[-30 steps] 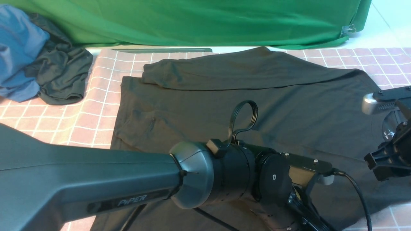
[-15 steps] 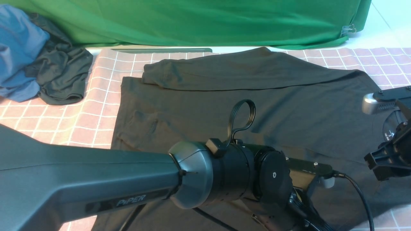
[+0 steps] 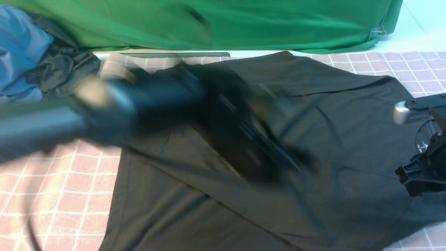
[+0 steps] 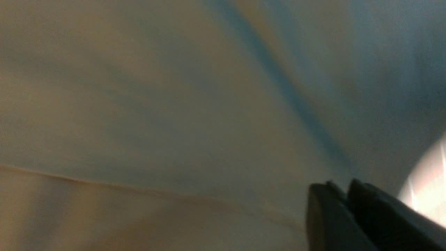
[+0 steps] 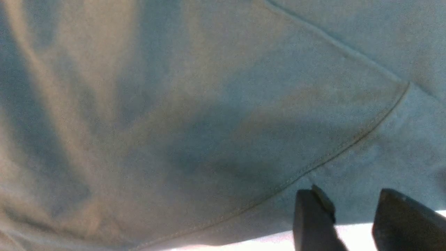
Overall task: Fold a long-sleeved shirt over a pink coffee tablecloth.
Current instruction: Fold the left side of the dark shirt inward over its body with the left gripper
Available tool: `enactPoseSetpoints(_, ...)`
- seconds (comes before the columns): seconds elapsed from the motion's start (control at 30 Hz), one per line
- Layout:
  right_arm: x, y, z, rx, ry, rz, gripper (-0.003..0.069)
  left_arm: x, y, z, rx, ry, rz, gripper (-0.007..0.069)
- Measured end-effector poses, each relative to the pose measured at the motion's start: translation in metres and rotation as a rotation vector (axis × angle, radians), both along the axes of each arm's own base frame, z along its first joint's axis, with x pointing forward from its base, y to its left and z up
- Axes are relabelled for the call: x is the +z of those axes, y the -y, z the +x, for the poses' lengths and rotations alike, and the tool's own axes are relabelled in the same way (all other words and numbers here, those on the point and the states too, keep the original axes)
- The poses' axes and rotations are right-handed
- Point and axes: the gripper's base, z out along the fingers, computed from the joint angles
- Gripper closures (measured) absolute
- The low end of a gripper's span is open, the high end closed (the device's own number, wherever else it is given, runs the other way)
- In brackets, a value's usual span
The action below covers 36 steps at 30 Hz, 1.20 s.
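The black long-sleeved shirt (image 3: 348,115) lies spread over the pink coffee tablecloth (image 3: 52,167). The near part of it lies flat, with a diagonal crease line across it. My left gripper (image 3: 285,164) is a dark blur above the shirt's middle. In the left wrist view its jaws (image 4: 339,183) stand slightly apart, and a crease in the shirt (image 4: 139,104) runs straight to their tips. My right gripper (image 3: 416,179) hangs at the shirt's right edge. In the right wrist view it (image 5: 352,198) is open above a seam of the shirt (image 5: 209,104), with nothing between its fingers.
A green cloth (image 3: 226,24) drapes along the back, held by a clip (image 3: 378,32). A blue garment (image 3: 17,48) and a small dark garment (image 3: 66,66) sit bunched at the far left. Pale floor (image 3: 418,28) shows at the far right.
My left arm has swung fast up and back from the near edge, over the shirt's middle, and the near part of the shirt, now in view, lies flat with a diagonal crease. The right arm has not moved.
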Motion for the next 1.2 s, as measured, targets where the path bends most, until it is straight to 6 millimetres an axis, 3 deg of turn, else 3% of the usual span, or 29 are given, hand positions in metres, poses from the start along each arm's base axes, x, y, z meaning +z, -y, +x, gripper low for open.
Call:
enactPoseSetpoints(0.1,0.0,0.0,0.0,0.0,0.0,0.0,0.0368,0.019,-0.05,0.037,0.171,0.026,0.007,0.0603)
enactPoseSetpoints(0.23,0.0,0.0,0.0,0.0,-0.001,0.0,0.0368,0.027,-0.117,0.089,0.376,0.057,0.031,0.0612)
enactPoseSetpoints(0.43,0.0,0.0,0.0,0.0,-0.001,0.0,0.0368,0.001,-0.167,0.145,0.532,0.074,0.039,0.0607)
enactPoseSetpoints(0.67,0.0,0.0,0.0,0.0,-0.005,0.0,0.0369,-0.048,-0.178,0.202,0.505,0.223,0.126,0.0462)
enactPoseSetpoints(0.97,0.0,0.0,-0.001,0.0,-0.007,-0.001,0.0369,-0.087,-0.176,0.235,0.483,0.403,0.11,0.0235)
enactPoseSetpoints(1.2,0.0,0.0,-0.001,0.0,-0.007,-0.001,0.0369,-0.107,-0.175,0.242,0.479,0.435,0.102,0.0211)
